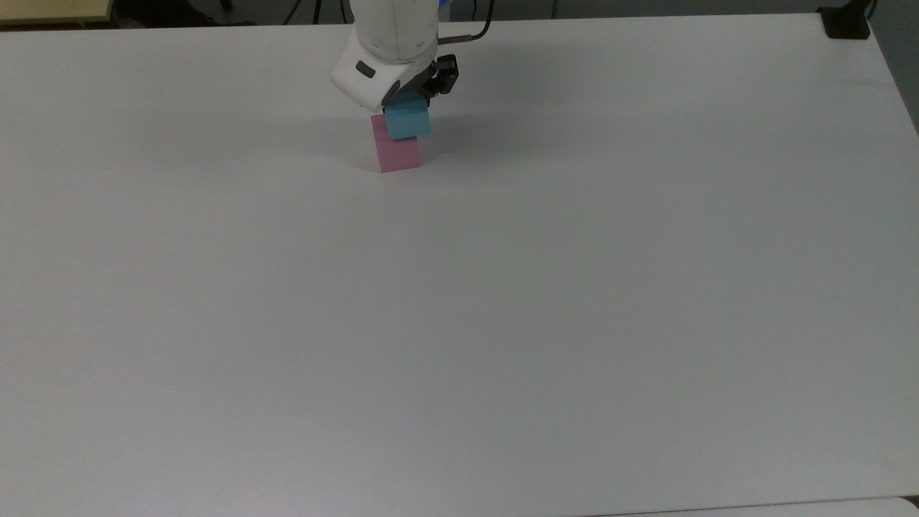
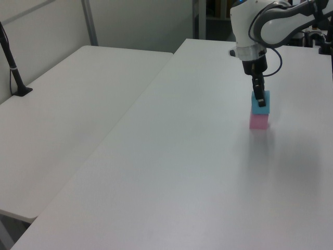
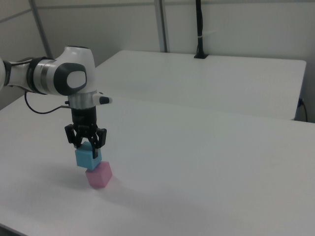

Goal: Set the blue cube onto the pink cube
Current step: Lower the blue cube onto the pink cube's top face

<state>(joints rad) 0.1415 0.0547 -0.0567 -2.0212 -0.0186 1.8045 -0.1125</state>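
The pink cube rests on the white table, far back in the top view. Right over it hangs the blue cube, tilted and close to the pink cube's top; whether they touch I cannot tell. My gripper points down at a slight tilt and is shut on the blue cube, its black fingers on the cube's two sides.
A black post base stands at the table's far corner on the top view's right. A second white table adjoins on the left view's left, with a black pole on it.
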